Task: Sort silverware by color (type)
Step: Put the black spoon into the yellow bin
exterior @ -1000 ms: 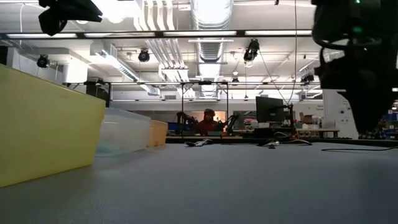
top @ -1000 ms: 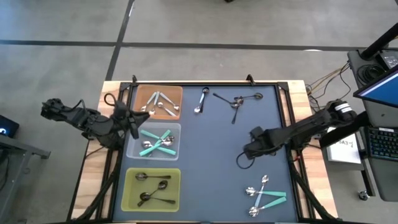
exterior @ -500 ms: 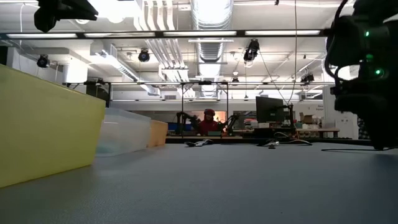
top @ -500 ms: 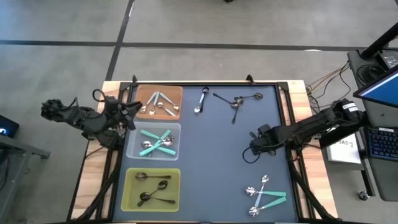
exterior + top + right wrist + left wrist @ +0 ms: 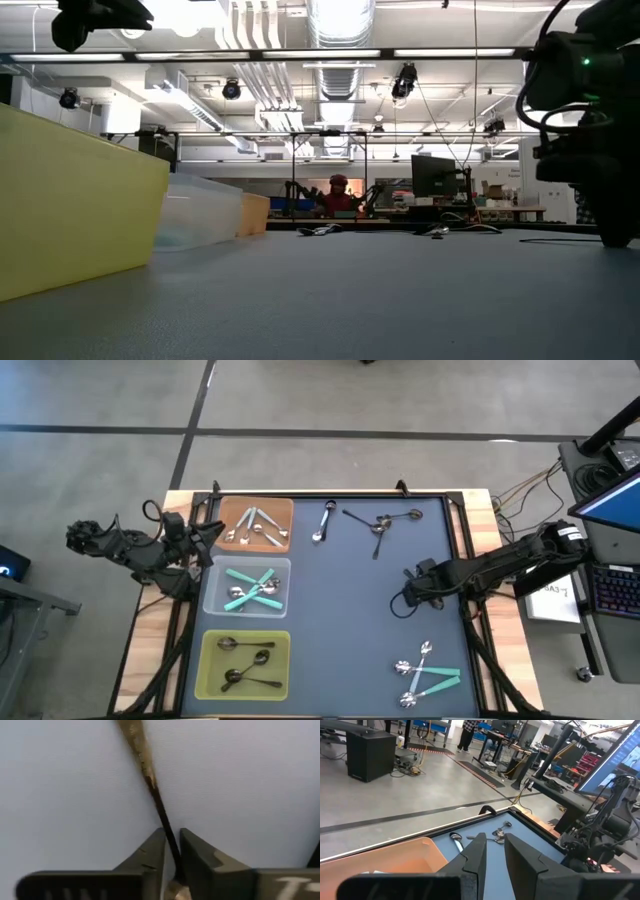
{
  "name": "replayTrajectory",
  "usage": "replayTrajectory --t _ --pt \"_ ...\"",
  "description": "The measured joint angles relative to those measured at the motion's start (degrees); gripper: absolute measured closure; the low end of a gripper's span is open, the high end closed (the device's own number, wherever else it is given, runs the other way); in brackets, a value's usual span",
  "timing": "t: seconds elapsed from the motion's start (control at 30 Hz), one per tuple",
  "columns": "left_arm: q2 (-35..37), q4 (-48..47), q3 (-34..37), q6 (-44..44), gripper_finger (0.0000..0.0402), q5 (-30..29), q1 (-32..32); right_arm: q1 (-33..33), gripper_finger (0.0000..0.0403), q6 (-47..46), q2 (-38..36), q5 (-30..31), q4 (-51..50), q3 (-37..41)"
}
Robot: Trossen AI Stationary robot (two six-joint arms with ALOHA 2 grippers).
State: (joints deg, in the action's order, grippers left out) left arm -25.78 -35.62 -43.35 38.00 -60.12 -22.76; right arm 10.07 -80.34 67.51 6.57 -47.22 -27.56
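Observation:
My right gripper (image 5: pixel 409 598) is over the mat's right-middle, closing on a dark spoon (image 5: pixel 399 609). My left gripper (image 5: pixel 207 535) hovers by the orange tray's left edge, open by a narrow gap (image 5: pixel 495 845) and empty. The orange tray (image 5: pixel 283 508) holds silver spoons, the clear tray (image 5: pixel 213 600) holds teal-handled spoons, and the yellow-green tray (image 5: pixel 210 680) holds dark ones. Loose on the mat lie a silver spoon (image 5: pixel 323 522), dark spoons (image 5: pixel 381 524) near the far edge, and a mixed silver and teal heap (image 5: pixel 425 671) near the right corner. My right gripper is about to pinch the dark spoon's thin handle (image 5: pixel 167 832) between its two fingers. The handle runs along the fingers and sticks out past their tips, ending in a brownish end (image 5: pixel 134 732). The spoon is not yet clear of the mat.
The three trays stand in a column along the mat's left side. A black frame (image 5: pixel 455 500) rims the mat. The mat's middle (image 5: pixel 340 620) is bare. In the low view, the yellow-green tray's wall (image 5: pixel 70 200) rises at left, with a person far behind.
My left gripper has drawn back from over the clear tray's left edge toward the table's left and far side. My right gripper has shifted a little toward the table's right edge, coming down around the dark spoon.

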Motion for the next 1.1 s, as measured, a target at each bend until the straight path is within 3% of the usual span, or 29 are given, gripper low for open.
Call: replayTrajectory --t 0.13,0.3,0.4,0.47,0.6,0.77,1.1 --pt "0.00 -0.02 -0.02 0.00 0.0350 0.00 0.00 0.00 0.0387 -1.26 -0.03 -0.19 0.54 -0.04" --pt "0.00 -0.04 -0.02 0.00 0.0350 1.15 0.00 0.11 0.0392 -4.72 -1.16 0.04 0.64 -1.94" --pt "-0.18 -0.08 0.00 0.21 0.0350 5.61 0.00 1.06 0.0392 -4.44 -1.84 4.61 6.77 -6.14" --pt "-0.92 -0.04 0.00 0.79 0.0350 9.39 0.00 1.58 0.0393 -0.79 -2.15 9.12 12.18 -8.41" --pt "-3.82 0.10 0.92 3.03 0.0350 15.78 0.00 2.47 0.0393 11.65 -1.02 16.41 32.08 -12.75" --pt "-8.34 2.71 3.42 5.17 0.0350 16.79 0.00 2.38 0.0393 27.17 2.95 18.99 49.82 -18.85" --pt "-16.95 11.56 4.52 5.41 0.0312 17.40 0.09 1.38 0.0393 40.94 19.88 18.95 51.56 -37.39"
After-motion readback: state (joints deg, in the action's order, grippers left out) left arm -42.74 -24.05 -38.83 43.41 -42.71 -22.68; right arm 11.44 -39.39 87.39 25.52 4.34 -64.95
